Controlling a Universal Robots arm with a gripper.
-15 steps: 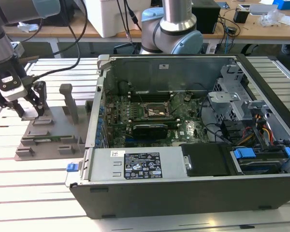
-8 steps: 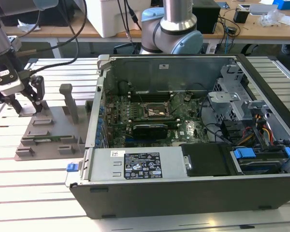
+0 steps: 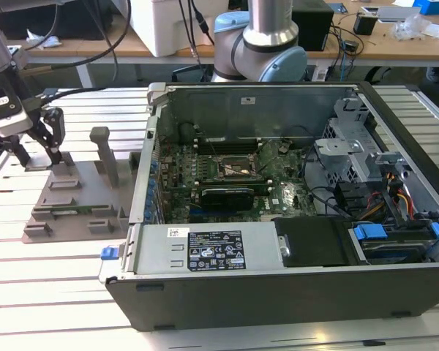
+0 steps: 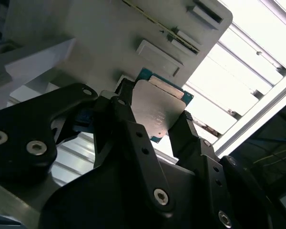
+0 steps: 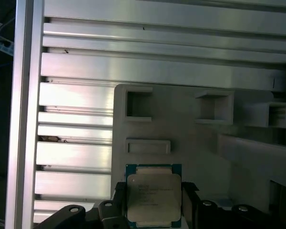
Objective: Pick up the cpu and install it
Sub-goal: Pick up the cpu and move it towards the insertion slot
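Observation:
The cpu (image 4: 158, 109) is a flat square chip with a silvery top and a thin blue-green edge; it also shows in the first wrist view (image 5: 154, 194). My gripper (image 4: 155, 106) has a black finger pressed on each of two opposite edges, shut on it. The chip sits at or just above the grey fixture tray (image 5: 190, 143); I cannot tell whether it is lifted. In the exterior view my gripper (image 3: 36, 156) hangs over the far-left corner of that tray (image 3: 73, 197). The open socket (image 3: 238, 170) lies on the motherboard inside the computer case (image 3: 278, 292), well to the exterior view's right.
On the tray stand a grey upright post (image 3: 104, 155) and a long green memory stick (image 3: 69, 213). The case's left wall (image 3: 148, 168) rises between tray and motherboard. Cables and a drive cage (image 3: 366, 168) crowd the case's right side. The table is slatted aluminium (image 3: 51, 285).

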